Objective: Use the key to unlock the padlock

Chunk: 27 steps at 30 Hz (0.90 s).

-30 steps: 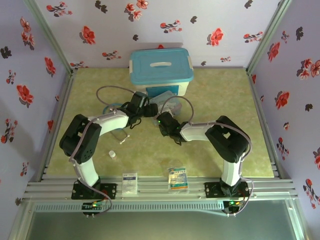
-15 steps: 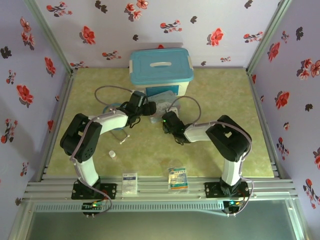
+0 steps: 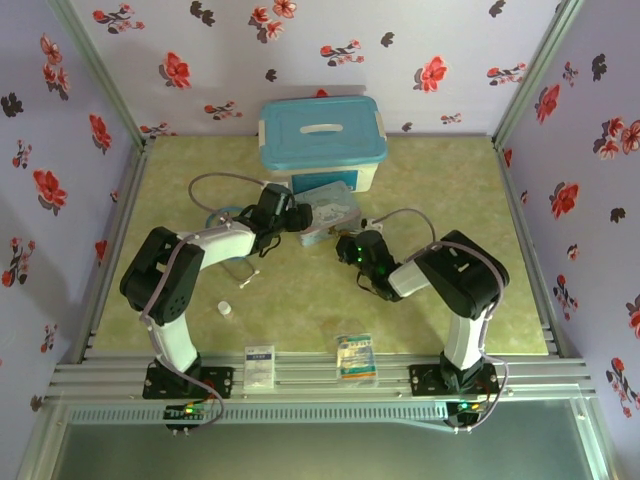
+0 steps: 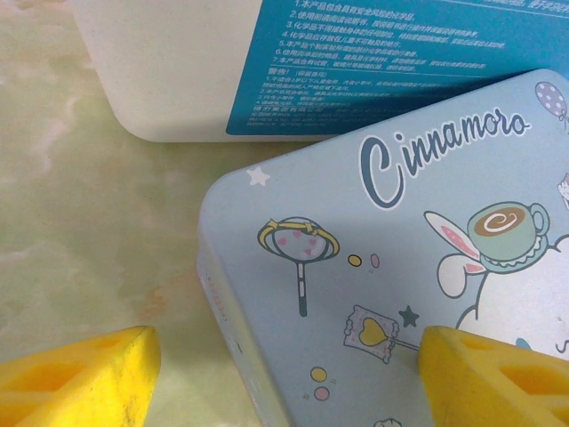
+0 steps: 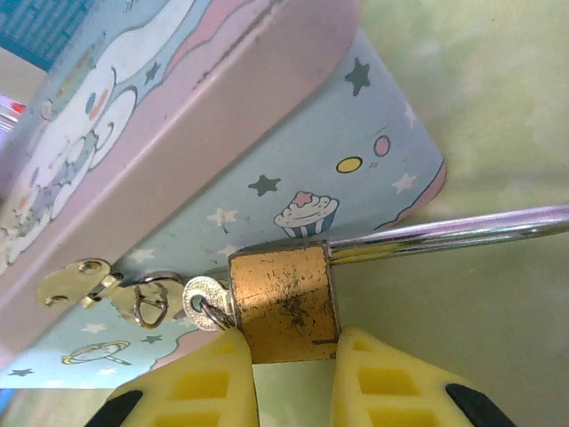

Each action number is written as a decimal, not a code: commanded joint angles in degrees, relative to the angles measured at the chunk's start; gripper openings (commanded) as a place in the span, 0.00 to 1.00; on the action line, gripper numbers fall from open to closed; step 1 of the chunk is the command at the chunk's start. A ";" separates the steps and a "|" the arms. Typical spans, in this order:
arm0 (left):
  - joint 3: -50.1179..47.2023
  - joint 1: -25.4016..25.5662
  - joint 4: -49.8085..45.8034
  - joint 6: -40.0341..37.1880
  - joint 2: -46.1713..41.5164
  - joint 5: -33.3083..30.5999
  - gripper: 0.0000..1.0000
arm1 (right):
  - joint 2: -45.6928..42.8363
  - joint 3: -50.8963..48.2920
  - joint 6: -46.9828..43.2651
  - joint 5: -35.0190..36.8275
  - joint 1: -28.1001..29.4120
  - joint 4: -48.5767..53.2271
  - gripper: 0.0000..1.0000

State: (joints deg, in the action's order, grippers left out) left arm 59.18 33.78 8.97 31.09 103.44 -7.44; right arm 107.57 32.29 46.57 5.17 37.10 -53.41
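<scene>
In the right wrist view my right gripper (image 5: 293, 360) is shut on the brass padlock (image 5: 284, 298), one yellow finger on each side of its body. The padlock's long metal shackle (image 5: 444, 233) runs off to the right, over the table. The key (image 5: 203, 297) shows as a small silver head on a ring, tight against the padlock's left face, with its blade hidden. The padlock lies against the cartoon tin (image 5: 267, 187). In the left wrist view my left gripper (image 4: 289, 382) is open, its fingers (image 4: 80, 378) straddling a corner of the tin's lid (image 4: 373, 267). From above, the left gripper (image 3: 290, 218) and the right gripper (image 3: 347, 248) flank the tin (image 3: 325, 208).
A white box with a blue lid (image 3: 322, 140) stands just behind the tin. A small white cylinder (image 3: 226, 309) lies near the left arm. Two flat packets (image 3: 260, 365) (image 3: 354, 357) rest at the front edge. The tin's latch plate (image 5: 76, 280) hangs left of the padlock.
My right arm has moved only a little and turned its gripper, which is still at the tin's front. The left arm has barely moved.
</scene>
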 commanded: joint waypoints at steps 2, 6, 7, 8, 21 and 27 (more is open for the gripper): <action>-2.05 -0.37 -5.19 -1.35 2.72 -0.08 0.76 | 2.11 -0.47 3.67 -2.31 -1.42 -5.95 0.02; -1.32 -0.53 -5.79 -1.95 2.88 -0.12 0.76 | -4.74 1.80 -1.39 -5.06 -1.73 11.34 0.01; -0.94 -0.66 -6.11 -2.23 2.92 -0.05 0.76 | -6.84 3.12 -3.33 -6.56 -2.00 18.04 0.01; -0.55 -0.81 -6.36 -2.50 3.07 0.05 0.76 | -8.33 4.48 -5.24 -8.08 -2.21 24.17 0.01; 0.46 -1.92 -7.34 -4.44 1.82 0.76 0.76 | -12.28 18.69 -17.82 -12.97 -5.07 70.72 0.14; 0.06 -1.96 -7.29 -3.77 -0.18 1.28 0.79 | -10.12 23.69 -7.11 -2.87 -2.05 69.20 0.52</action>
State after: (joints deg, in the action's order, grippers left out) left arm 59.96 32.60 7.90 29.30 103.55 -5.34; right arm 96.49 52.45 33.63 -4.32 33.91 14.02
